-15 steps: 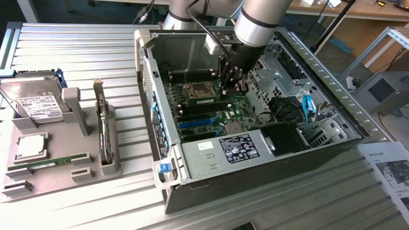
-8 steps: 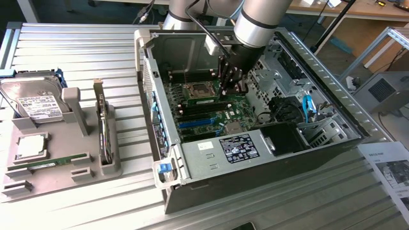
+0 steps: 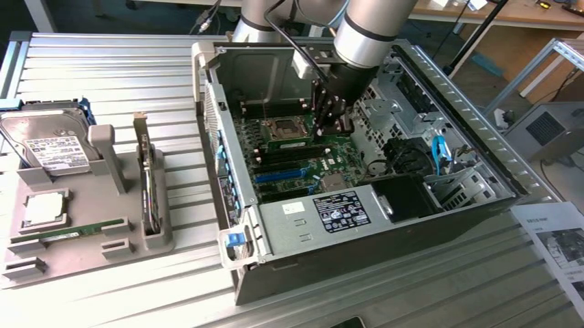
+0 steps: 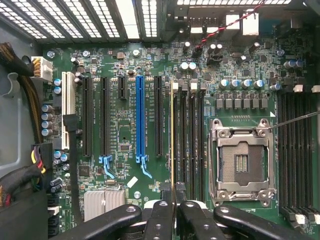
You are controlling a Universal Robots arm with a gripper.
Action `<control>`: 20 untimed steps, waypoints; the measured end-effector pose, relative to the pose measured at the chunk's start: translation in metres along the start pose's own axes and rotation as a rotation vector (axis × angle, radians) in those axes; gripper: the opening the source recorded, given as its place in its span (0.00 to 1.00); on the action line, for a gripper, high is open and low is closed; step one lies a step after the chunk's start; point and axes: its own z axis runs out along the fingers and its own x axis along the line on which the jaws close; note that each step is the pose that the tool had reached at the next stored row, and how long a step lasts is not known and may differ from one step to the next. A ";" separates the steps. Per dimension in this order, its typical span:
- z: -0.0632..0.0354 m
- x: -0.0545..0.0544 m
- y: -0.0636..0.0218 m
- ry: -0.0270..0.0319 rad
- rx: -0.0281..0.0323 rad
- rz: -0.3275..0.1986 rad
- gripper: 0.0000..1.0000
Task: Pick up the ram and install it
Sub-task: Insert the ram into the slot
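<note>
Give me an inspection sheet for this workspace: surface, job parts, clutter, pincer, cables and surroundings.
Surface: ribbed metal table with an open computer case lying on it.
Job's things: ram held edge-on over the memory slots, beside the empty processor socket; cannot tell whether it is seated.
Clutter: grey holder carrying a hard drive, processor chip, second green stick and upright expansion card.
Grippers: pincer shut on the ram.
Cables: red-black wire pair; black-yellow bundle; blue cable.
Surroundings: printed sheet; grey box.
</note>
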 end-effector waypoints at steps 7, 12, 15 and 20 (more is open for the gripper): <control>0.0011 -0.004 0.0000 -0.0001 0.0000 0.000 0.12; 0.0016 -0.006 0.0000 -0.0001 0.0000 0.000 0.12; 0.0056 -0.006 -0.0002 -0.0001 0.0000 0.000 0.12; 0.0143 -0.006 -0.0006 -0.0002 0.0001 0.000 0.12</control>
